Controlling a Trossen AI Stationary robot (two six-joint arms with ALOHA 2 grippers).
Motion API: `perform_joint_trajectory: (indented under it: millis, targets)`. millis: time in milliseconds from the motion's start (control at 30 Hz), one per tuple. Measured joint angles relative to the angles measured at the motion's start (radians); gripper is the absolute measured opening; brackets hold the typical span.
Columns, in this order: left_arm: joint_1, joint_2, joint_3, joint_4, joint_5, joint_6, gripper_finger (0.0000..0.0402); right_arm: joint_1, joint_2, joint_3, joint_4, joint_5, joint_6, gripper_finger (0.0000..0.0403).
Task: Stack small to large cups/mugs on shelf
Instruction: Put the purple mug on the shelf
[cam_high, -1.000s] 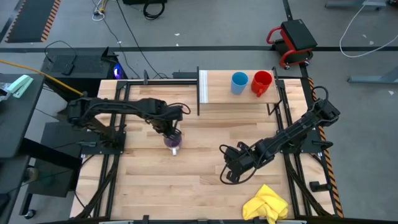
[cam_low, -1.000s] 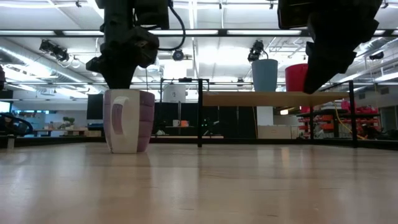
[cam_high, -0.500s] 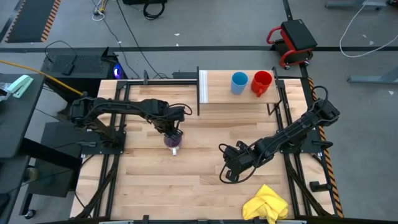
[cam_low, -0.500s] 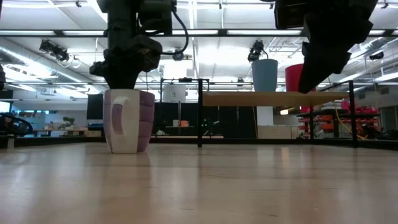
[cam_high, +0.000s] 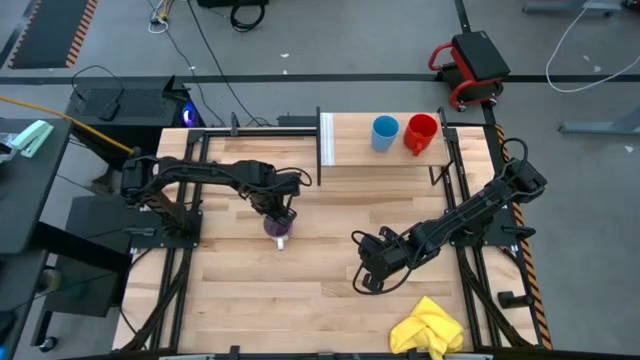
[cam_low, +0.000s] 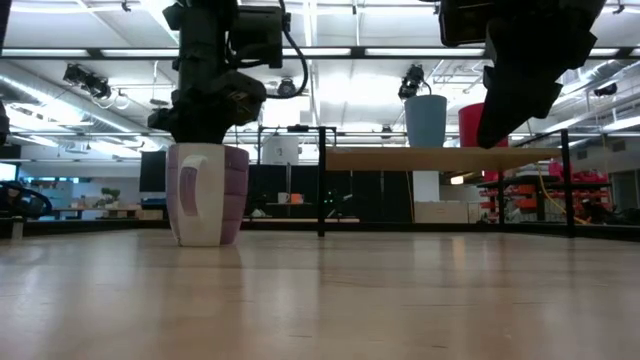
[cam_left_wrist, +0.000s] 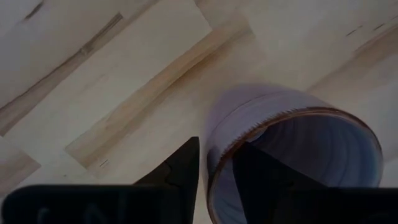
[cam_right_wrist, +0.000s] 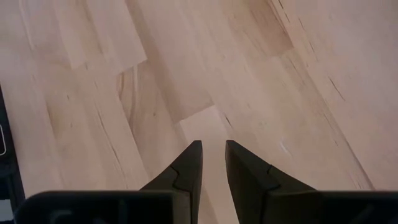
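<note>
risk first, from the high view: the left end effector (cam_high: 281, 219) sits directly over the purple ribbed mug with a pale handle (cam_high: 279, 230), and a thin pinch on one wall could let the mug swing or slip on the lift. the raised light wooden shelf with a white side panel (cam_high: 352, 152) lies ahead and to the right of it, already carrying the blue round cup (cam_high: 385, 133) and the red mug with a handle (cam_high: 421, 133) close together near its far right end. bare board remains between the white panel and the blue cup. the right end effector (cam_high: 361, 281) waits well apart over bare surface, near the crumpled yellow cloth (cam_high: 427, 329).

low view: the purple mug (cam_low: 207, 194) stands upright on the light wooden surface (cam_low: 320, 300), the left end effector (cam_low: 205, 128) coming into its mouth from above. the shelf (cam_low: 440, 158) shows at about the height of the mug's rim, so a low carry could knock the mug against the board edge or the black post.

left wrist view: one finger (cam_left_wrist: 182, 169) is outside the mug's wall, the other inside the rim, straddling it; whether they grip the wall i cannot tell.

right wrist view: the right fingers (cam_right_wrist: 188, 163) stand slightly parted over bare wood, holding nothing.
</note>
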Motion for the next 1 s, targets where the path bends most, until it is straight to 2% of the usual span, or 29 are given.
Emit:
perform_joint_trajectory:
  millis: [167, 467, 600, 800, 1000]
  targets:
    - [0.0, 0.0, 0.0, 0.0, 0.0, -0.001, 0.0081, 0.0, 0.0, 0.0, 0.0, 0.0, 0.0, 0.0077]
    - [0.0, 0.0, 0.0, 0.002, -0.001, -0.005, 0.002, 0.0, 0.0, 0.0, 0.0, 0.0, 0.0, 0.0077]
    - [0.0, 0.0, 0.0, 0.002, 0.006, -0.01, 0.0019, 0.0, 0.0, 0.0, 0.0, -0.003, 0.0, 0.0077]
    - [-0.001, 0.0, 0.008, -0.005, 0.075, -0.009, 0.0021, 0.0, 0.0, 0.0, -0.001, -0.021, 0.001, 0.0069]
    - [-0.014, 0.001, 0.122, -0.029, 0.1, 0.016, 0.0018, 0.0, 0.0, 0.001, -0.001, -0.027, 0.001, 0.0056]
